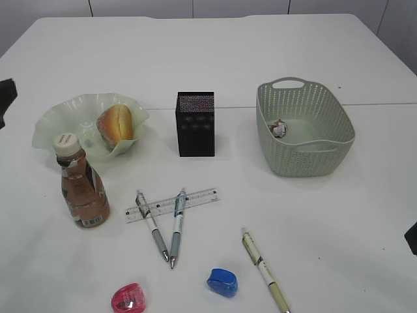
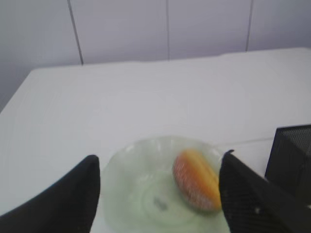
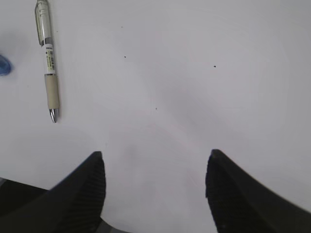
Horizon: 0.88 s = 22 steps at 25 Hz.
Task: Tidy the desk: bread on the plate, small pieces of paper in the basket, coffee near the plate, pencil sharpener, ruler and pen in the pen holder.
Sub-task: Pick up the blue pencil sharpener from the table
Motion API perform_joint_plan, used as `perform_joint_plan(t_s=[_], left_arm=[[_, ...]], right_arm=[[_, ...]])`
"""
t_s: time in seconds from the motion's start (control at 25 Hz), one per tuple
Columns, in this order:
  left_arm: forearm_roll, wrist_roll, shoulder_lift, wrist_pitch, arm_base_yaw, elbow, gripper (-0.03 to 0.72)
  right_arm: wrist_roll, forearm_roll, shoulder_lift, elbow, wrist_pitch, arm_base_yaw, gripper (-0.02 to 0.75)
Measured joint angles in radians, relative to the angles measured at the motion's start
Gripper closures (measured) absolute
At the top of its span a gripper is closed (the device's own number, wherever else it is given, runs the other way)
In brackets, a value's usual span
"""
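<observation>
The bread (image 1: 115,124) lies on the green plate (image 1: 49,120), with the coffee bottle (image 1: 81,189) standing just in front. A black pen holder (image 1: 195,124) stands mid-table. A small piece of paper (image 1: 279,128) lies in the basket (image 1: 306,160). Two pens (image 1: 152,225) (image 1: 177,228) cross the ruler (image 1: 199,197); a third pen (image 1: 264,268) lies to the right. Blue (image 1: 222,282) and pink (image 1: 128,298) pencil sharpeners sit at the front. My left gripper (image 2: 160,156) is open at the left, short of the plate (image 2: 141,204) and bread (image 2: 197,182). My right gripper (image 3: 156,153) is open over bare table, right of the pen (image 3: 47,63).
The pen holder (image 2: 291,155) shows at the right edge of the left wrist view. A sliver of the blue sharpener (image 3: 3,65) shows at the left edge of the right wrist view. A seam crosses the white table behind the holder.
</observation>
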Motion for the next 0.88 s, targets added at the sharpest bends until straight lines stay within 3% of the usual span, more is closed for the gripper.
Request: perform_joint_plan(t_s=[0.24, 0.4, 0.68, 0.88], left_arm=[[-0.004, -0.029, -0.162, 0.468, 0.006, 0.004, 0.202], [-0.085, -0.037, -0.255, 0.846, -0.005, -0.015, 0.231], [-0.181, -0.041, -0.287, 1.427, -0.005, -0.203, 0.238], [-0.186, -0.041, -0.291, 1.661, -0.005, -0.33, 0.238]], right_arm=[[0.0, 0.004, 0.0, 0.0, -0.015, 0.0, 0.271], [0.0, 0.016, 0.0, 0.0, -0.021, 0.0, 0.29], [0.0, 0.045, 0.0, -0.008, -0.024, 0.0, 0.292], [0.004, 0.045, 0.0, -0.044, -0.009, 0.0, 0.292]])
